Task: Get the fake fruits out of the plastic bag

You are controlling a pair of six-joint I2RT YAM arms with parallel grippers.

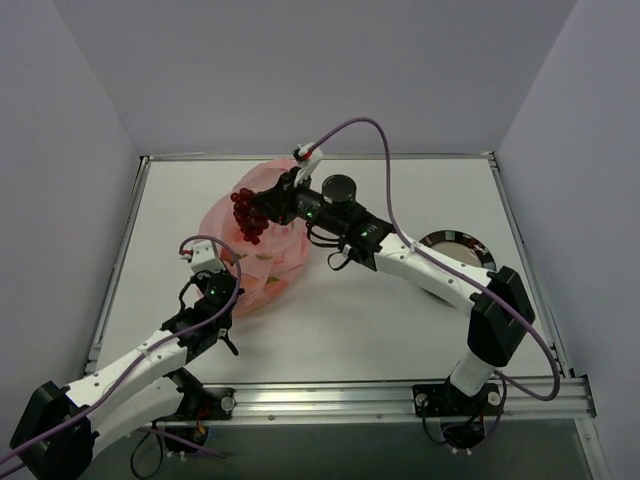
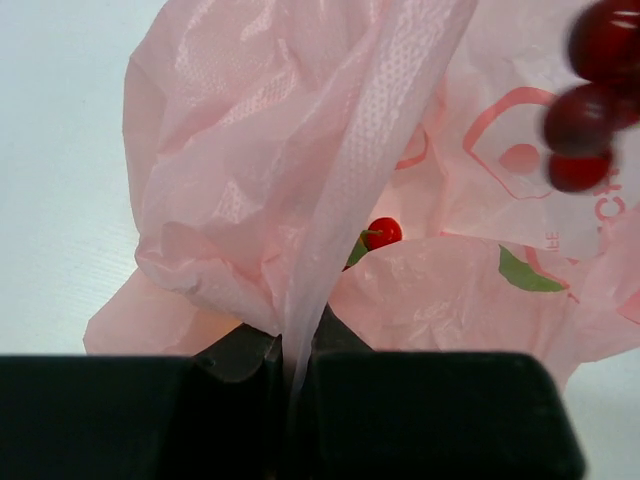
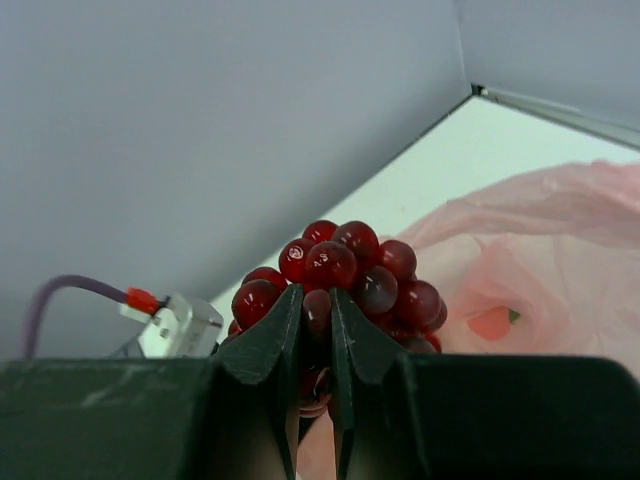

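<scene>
The pink plastic bag (image 1: 250, 250) lies crumpled left of centre on the table. My left gripper (image 1: 222, 268) is shut on a stretched strip of the bag (image 2: 340, 200) at its near edge. My right gripper (image 1: 262, 208) is shut on a dark red grape bunch (image 1: 247, 214) and holds it in the air above the bag's far side; the bunch also shows in the right wrist view (image 3: 345, 275) and at the upper right of the left wrist view (image 2: 590, 95). A small red fruit with green (image 2: 380, 234) shows in the bag's opening. Other fruits are hidden.
A round dark-rimmed plate (image 1: 462, 255) sits at the right, partly under my right arm. Grey walls enclose the table on three sides. A metal rail (image 1: 400, 398) runs along the near edge.
</scene>
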